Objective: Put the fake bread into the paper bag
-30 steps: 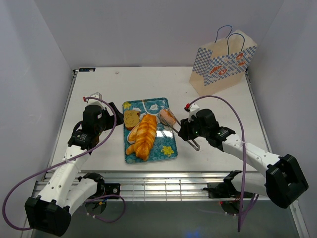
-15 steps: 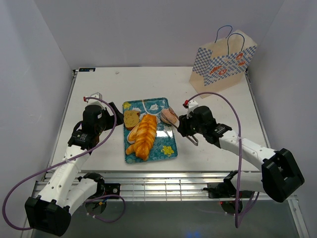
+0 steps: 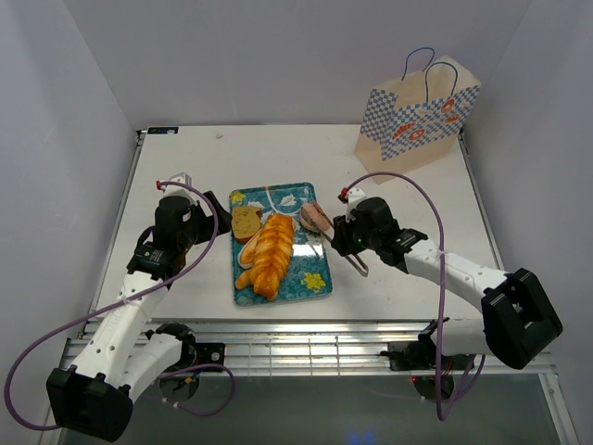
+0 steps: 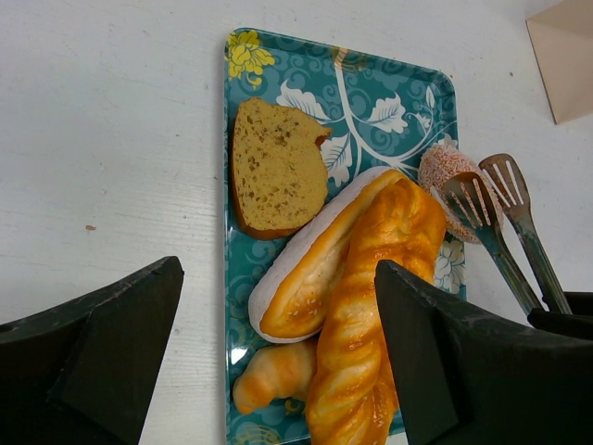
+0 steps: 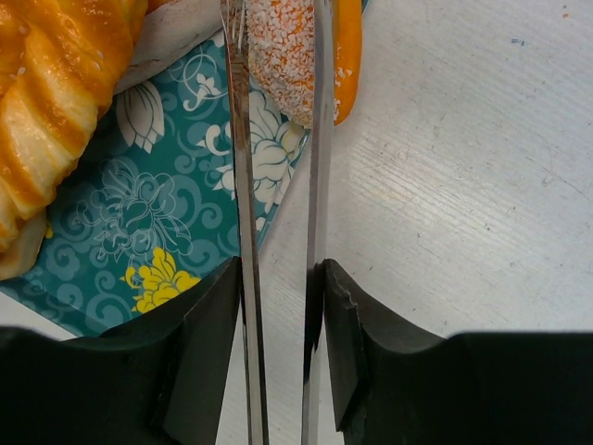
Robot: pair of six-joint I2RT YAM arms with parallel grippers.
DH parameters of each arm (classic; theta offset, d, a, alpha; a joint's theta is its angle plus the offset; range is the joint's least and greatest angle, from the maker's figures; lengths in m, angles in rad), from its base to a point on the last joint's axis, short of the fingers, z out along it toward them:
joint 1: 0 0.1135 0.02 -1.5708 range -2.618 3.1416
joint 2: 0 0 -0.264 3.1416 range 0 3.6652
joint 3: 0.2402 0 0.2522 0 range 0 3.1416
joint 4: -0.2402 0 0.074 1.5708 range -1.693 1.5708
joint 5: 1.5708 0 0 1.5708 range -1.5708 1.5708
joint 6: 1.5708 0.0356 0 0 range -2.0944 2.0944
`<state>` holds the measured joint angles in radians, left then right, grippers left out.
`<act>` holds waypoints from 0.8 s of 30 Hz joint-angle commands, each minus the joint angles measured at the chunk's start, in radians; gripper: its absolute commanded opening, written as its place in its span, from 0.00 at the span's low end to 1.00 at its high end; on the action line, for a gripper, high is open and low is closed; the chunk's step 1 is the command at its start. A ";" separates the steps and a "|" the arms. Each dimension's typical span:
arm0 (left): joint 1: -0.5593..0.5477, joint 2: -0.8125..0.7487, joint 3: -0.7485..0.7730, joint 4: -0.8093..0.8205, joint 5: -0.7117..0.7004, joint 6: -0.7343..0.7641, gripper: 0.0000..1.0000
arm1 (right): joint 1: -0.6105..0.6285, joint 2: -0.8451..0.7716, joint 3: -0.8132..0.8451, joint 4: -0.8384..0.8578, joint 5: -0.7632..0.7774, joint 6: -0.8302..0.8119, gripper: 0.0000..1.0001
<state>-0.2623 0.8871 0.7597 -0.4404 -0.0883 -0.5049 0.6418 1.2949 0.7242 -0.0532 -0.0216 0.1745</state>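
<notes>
Several fake bread pieces lie on the blue patterned tray [image 3: 315, 278]: a braided loaf [image 3: 271, 250], a toast slice [image 3: 246, 222], a small croissant [image 4: 278, 375] and a sugared oval bun [image 3: 315, 219] at the tray's right edge. My right gripper [image 3: 345, 243] is shut on the metal tongs [image 5: 278, 185]; their two arms straddle the oval bun [image 5: 289, 56]. My left gripper [image 3: 208, 218] is open and empty, left of the tray. The paper bag [image 3: 419, 116] stands upright at the far right.
The tray [image 4: 371, 83] sits mid-table between the arms. The table's far edge meets the white back wall, and the bag stands close to the right wall.
My right gripper has squeezed the tongs a little further shut, so they close in round the oval bun. The left arm has not moved.
</notes>
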 commanded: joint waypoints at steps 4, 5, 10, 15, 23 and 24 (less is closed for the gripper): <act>-0.003 -0.010 -0.011 0.014 0.016 0.006 0.95 | 0.004 0.000 0.063 -0.019 0.069 -0.006 0.41; -0.003 -0.013 -0.011 0.014 0.018 0.008 0.95 | 0.004 -0.002 0.063 -0.022 0.074 -0.007 0.39; -0.003 -0.013 -0.013 0.016 0.019 0.006 0.95 | 0.004 -0.022 0.070 -0.039 0.083 -0.009 0.22; -0.003 -0.016 -0.013 0.016 0.019 0.008 0.95 | 0.004 -0.034 0.110 -0.063 0.060 -0.006 0.12; -0.003 -0.023 -0.014 0.016 0.016 0.008 0.95 | 0.001 -0.075 0.198 -0.068 -0.017 0.034 0.10; -0.003 -0.022 -0.013 0.017 0.016 0.008 0.95 | -0.002 -0.086 0.210 -0.077 -0.015 0.036 0.10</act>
<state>-0.2623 0.8864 0.7597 -0.4404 -0.0814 -0.5049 0.6434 1.2591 0.8528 -0.1539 -0.0135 0.1913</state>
